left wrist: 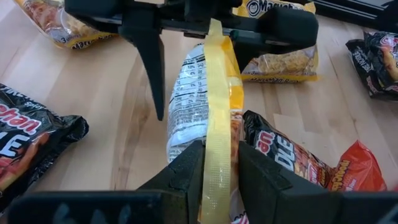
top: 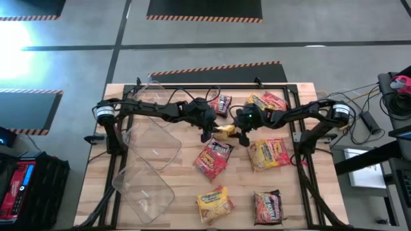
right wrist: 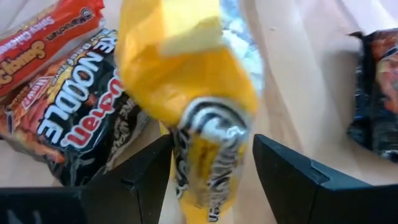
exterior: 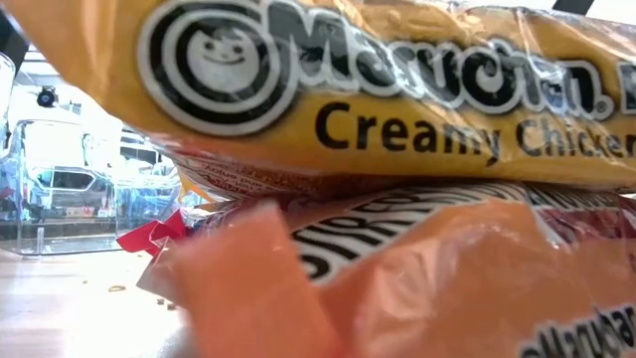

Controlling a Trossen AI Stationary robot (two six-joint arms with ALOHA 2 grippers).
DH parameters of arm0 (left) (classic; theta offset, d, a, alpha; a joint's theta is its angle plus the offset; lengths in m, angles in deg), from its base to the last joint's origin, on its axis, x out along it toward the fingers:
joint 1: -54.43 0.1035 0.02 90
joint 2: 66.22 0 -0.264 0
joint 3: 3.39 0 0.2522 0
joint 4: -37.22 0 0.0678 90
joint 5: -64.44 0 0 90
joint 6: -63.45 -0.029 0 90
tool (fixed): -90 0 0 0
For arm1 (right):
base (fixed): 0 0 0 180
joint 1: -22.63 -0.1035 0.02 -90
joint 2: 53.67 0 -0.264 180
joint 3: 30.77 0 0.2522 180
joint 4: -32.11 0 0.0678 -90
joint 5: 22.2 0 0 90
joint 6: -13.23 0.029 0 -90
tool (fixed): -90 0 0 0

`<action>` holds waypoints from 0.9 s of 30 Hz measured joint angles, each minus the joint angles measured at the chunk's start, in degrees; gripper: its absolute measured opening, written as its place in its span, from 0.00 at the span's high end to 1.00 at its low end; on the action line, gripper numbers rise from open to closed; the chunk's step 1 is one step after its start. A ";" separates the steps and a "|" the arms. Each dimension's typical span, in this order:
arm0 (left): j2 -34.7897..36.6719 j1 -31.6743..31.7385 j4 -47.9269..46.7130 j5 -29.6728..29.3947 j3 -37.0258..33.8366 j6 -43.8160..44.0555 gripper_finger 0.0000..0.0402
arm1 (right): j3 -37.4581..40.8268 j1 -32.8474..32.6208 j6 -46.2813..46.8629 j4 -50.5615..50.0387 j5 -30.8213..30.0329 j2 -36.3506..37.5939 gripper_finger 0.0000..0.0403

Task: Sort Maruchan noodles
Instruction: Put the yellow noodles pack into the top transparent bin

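Note:
A yellow Maruchan packet (top: 225, 132) hangs edge-up between my two grippers at mid-table. My left gripper (top: 214, 130) is shut on it (left wrist: 216, 152). My right gripper (top: 239, 133) is open, and its fingers (right wrist: 144, 177) stand on either side of the packet's other end (right wrist: 199, 106). In the left wrist view one right finger (left wrist: 152, 68) stands apart from the packet, while the other is hidden behind it. Other packets lie flat on the table: a red one (top: 214, 158), a yellow-red one (top: 268, 154), a yellow one (top: 215, 204) and dark ones (top: 268, 205) (top: 221, 102). My left gripper pinches the yellow packet's flat sealed end strip (left wrist: 216, 134) between its two fingers (left wrist: 186, 171). It comes from the table's left, and the strip stands on edge in the hold. The packet reaches away toward my right gripper, above the packets lying on the table.
Two clear plastic bins (top: 153, 140) (top: 142, 187) lie on the table's left half. More packets (top: 266, 101) sit near the far edge. In the low view a yellow Creamy Chicken packet (exterior: 397, 89) and an orange one (exterior: 447, 278) fill most of the picture, with a bin (exterior: 60, 189) behind.

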 joint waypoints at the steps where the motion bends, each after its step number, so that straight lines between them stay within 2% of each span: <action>1: 0.00 0.00 -0.06 0.00 0.00 0.00 0.81 | 0.00 -0.06 -0.01 0.06 0.28 -0.16 0.48; 14: 0.00 0.02 -0.04 -0.05 0.00 1.02 0.81 | 0.00 -0.63 0.16 0.02 1.05 -0.12 0.76; 18: 0.00 0.02 -0.04 -0.06 0.00 1.37 0.81 | 0.00 -0.63 0.17 0.04 0.97 -0.12 0.79; 27: 0.00 0.01 -1.48 -0.02 2.16 1.82 0.81 | -0.02 -0.61 0.27 -0.48 0.63 -0.06 0.78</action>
